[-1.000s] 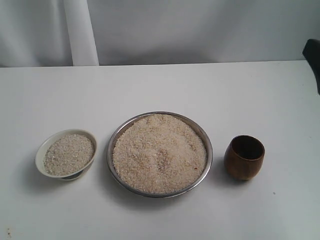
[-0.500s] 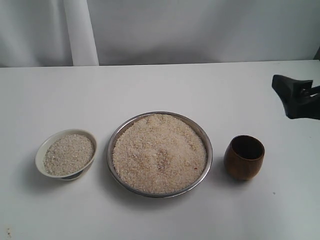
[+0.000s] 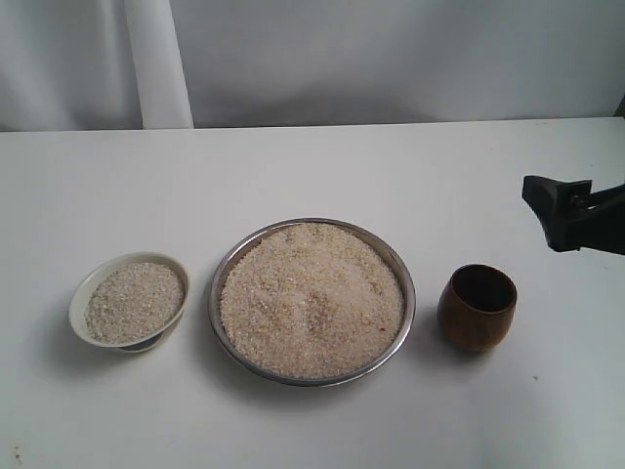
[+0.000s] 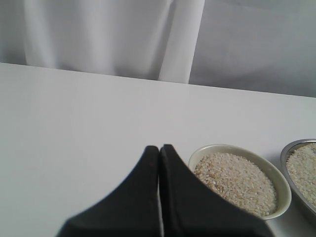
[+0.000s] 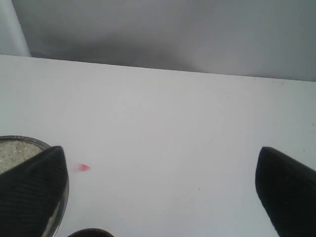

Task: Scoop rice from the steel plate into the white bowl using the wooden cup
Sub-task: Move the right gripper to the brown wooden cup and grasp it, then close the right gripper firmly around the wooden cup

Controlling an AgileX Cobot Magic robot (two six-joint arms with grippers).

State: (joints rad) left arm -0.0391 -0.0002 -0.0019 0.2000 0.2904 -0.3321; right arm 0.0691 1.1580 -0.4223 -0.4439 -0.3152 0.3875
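The steel plate sits mid-table, heaped with rice. To its left stands the white bowl, which also holds grains. The dark wooden cup stands upright and empty to the plate's right. My right gripper comes in from the right edge, above and behind the cup, apart from it; in the right wrist view its jaws stand wide open over bare table, with the cup's rim just below. My left gripper is shut and empty, beside the white bowl; it does not show in the exterior view.
A white curtain hangs behind the table's far edge. A small red speck lies on the table near the plate's rim. The plate's edge shows beside the bowl in the left wrist view.
My right gripper has come into view from the right edge and moved left and clearly down toward the cup. The plate, bowl and cup have not moved.
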